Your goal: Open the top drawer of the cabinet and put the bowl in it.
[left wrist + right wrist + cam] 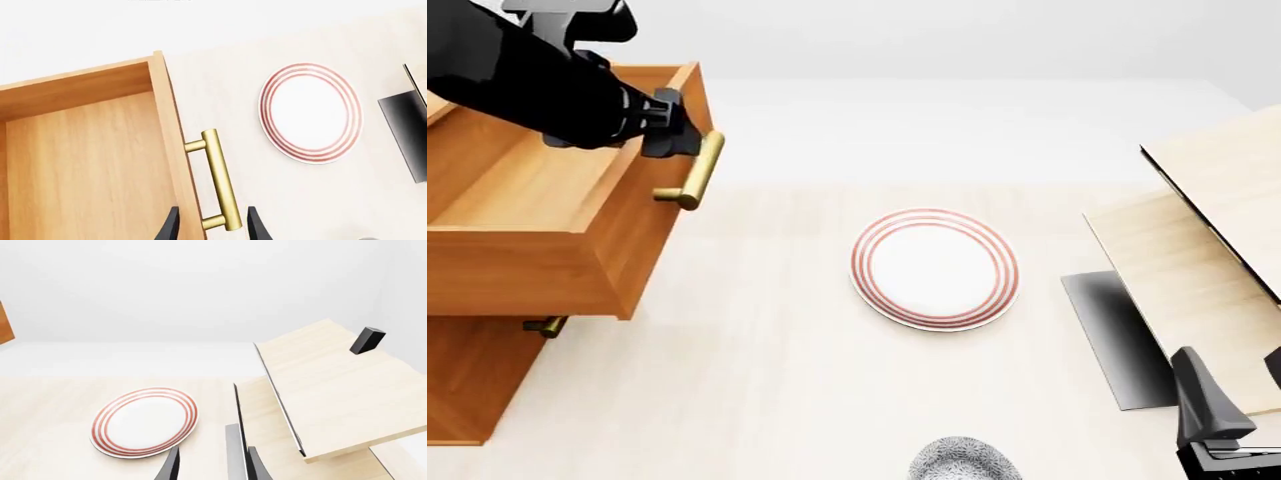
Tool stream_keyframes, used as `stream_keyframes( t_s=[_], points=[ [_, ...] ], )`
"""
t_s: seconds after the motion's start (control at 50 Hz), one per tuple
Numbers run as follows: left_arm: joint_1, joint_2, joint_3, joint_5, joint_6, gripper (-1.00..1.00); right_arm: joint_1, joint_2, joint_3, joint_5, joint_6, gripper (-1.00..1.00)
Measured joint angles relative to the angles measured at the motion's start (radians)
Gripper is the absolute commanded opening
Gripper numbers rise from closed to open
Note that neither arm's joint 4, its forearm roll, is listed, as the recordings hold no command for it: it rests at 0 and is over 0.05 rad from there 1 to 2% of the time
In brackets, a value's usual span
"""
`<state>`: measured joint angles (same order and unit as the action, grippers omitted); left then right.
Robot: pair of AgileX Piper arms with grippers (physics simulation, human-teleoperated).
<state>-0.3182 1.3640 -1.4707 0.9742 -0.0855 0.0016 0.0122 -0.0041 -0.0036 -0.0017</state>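
The cabinet (478, 385) stands at the table's left with its top drawer (554, 255) pulled out and nothing inside. In the left wrist view the drawer (87, 165) shows its bare floor. My left gripper (683, 135) is open above the near end of the brass handle (698, 170) and the drawer's front wall, with only one finger beyond the wall. The speckled bowl (965, 462) sits at the near table edge, partly cut off. My right gripper (1234, 395) is open at the near right, nothing between its fingers (172, 466).
A flat white plate with red rings (934, 268) lies mid-table between cabinet and boards. Pale wooden boards (1214, 230) lean at the right over a dark grey slab (1110, 335). A small dark block (367, 340) sits on the upper board. A lower drawer handle (545, 326) shows under the open drawer.
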Motion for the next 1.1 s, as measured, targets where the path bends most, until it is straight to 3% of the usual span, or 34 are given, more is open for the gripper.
stream_keyframes(
  t_s=[0.6, 1.1],
  points=[
    [-0.002, -0.048, -0.044, 0.069, 0.061, 1.00, 0.000, 0.000, 0.000, 0.000, 0.000, 1.00],
    [-0.073, -0.071, -0.045, 0.084, 0.096, 1.00, 0.000, 0.000, 0.000, 0.000, 0.000, 1.00]
  ],
)
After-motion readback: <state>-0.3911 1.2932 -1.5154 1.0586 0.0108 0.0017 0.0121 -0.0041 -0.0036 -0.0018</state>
